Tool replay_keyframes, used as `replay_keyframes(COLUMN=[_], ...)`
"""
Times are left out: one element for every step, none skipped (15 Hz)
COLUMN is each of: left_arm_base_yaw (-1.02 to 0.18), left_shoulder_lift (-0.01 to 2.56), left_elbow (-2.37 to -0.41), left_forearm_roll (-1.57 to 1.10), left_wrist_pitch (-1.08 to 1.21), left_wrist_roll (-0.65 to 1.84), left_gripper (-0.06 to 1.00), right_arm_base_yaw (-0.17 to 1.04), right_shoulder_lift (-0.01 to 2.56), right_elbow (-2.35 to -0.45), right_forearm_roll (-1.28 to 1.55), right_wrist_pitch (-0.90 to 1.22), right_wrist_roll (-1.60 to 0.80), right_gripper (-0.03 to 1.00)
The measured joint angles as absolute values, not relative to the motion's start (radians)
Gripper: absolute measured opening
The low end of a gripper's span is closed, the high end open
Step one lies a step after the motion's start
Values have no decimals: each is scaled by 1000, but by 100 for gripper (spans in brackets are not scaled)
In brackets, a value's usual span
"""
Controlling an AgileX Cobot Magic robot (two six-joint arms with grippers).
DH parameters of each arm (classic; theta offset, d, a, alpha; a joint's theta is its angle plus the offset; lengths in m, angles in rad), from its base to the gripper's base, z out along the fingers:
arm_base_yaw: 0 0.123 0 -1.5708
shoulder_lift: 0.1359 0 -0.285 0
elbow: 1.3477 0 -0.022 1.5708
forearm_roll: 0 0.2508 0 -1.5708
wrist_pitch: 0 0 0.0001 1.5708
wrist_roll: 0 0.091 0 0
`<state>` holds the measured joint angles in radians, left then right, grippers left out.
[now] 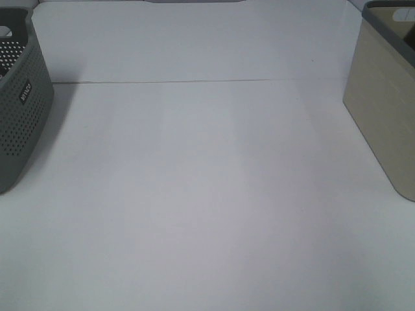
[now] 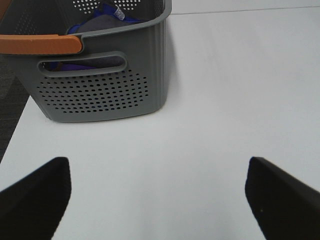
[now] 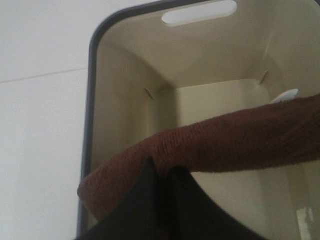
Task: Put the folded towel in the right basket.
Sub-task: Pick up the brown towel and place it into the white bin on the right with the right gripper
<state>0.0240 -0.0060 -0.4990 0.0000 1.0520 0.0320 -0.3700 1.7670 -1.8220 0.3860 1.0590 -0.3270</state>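
In the right wrist view my right gripper [image 3: 162, 175] is shut on the folded towel [image 3: 225, 140], a dark reddish-brown cloth. It hangs over the open inside of the right basket [image 3: 92, 100], beige with a dark grey rim. The basket also shows at the right edge of the exterior high view [image 1: 382, 97]; neither arm shows there, only a small dark bit of the towel. My left gripper [image 2: 157, 195] is open and empty above the white table, facing the grey perforated basket.
The grey perforated basket [image 2: 100, 85] stands at the table's left edge, also in the exterior high view [image 1: 19, 97], with blue and grey cloth inside and an orange handle [image 2: 40, 44]. The white table [image 1: 207, 194] lies between the baskets.
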Motion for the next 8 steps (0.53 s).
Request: replay_keyframes(left_arm_base_yaw=[24, 24, 24, 24, 24, 24, 24, 24], left_shoulder_lift=[-6, -6, -6, -6, -6, -6, -6, -6], left_elbow=[-499, -499, -499, -499, -499, -499, -499, -499], left_forearm_roll=[0, 0, 0, 0, 0, 0, 0, 0], left_wrist_pitch=[1052, 1052, 1052, 1052, 1052, 1052, 1052, 1052], left_wrist_roll=[32, 32, 32, 32, 32, 32, 32, 32], left_gripper=[88, 88, 88, 88, 88, 88, 88, 88], right_arm_base_yaw=[-370, -370, -370, -370, -370, -370, -370, -370], right_shoulder_lift=[1767, 1767, 1767, 1767, 1771, 1773, 1782, 1803], right_elbow=[-1822, -1822, -1822, -1822, -1822, -1822, -1822, -1822], right_forearm_roll=[366, 363, 372, 379, 384, 386, 389, 385], right_wrist_pitch=[1059, 1059, 1059, 1059, 1059, 1063, 1082, 1110], right_wrist_roll=[-351, -371, -388, -399, -408, -411, -411, -407], right_gripper=[3, 3, 3, 3, 3, 3, 7, 17])
